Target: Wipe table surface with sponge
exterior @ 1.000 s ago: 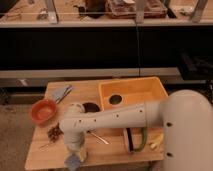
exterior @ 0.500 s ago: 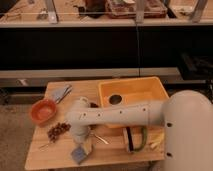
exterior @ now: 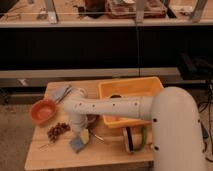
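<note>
Warm, dim light falls from above onto the worktop (exterior: 55, 156). The white arm (exterior: 115, 107), in front of the yellow bin (exterior: 150, 86), carries the brightest sheen. Below-left of the bin, the gripper (exterior: 81, 132) sits in the arm's soft shadow above the sponge (exterior: 77, 144). Behind the bin, the background is near black.

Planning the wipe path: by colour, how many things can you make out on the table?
Blue-grey: 2, sponge at the end effector, cloth
Orange: 1, bowl
Yellow: 1, bin
Dark red: 1, clustered bits
Pale with green band: 1, round item
Dark purple: 1, bowl
Pale: 1, thin utensil
Total: at least 8
</note>
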`<state>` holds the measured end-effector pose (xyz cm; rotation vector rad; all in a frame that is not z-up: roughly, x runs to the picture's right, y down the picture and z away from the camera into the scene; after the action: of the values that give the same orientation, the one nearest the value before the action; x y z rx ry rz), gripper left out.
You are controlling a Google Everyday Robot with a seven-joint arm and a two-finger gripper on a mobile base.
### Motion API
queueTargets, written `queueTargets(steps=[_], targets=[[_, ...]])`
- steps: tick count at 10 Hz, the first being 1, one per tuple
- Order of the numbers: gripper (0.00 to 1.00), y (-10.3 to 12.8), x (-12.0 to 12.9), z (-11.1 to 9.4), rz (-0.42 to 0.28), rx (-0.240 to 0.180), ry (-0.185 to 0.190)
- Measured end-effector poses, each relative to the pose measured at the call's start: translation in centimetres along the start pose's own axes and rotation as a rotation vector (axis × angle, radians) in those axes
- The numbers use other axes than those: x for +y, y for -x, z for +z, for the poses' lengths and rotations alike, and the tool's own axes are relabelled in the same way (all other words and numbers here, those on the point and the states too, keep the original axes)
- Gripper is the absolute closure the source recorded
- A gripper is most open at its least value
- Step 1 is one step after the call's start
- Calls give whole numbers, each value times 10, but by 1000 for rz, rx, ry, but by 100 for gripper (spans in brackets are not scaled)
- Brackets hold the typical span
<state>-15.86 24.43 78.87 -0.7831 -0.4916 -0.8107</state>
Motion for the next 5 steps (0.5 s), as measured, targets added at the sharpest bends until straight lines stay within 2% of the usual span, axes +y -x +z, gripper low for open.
queueTargets(steps=[5], targets=[[100,51,-65,-2,-109,-30,-25]])
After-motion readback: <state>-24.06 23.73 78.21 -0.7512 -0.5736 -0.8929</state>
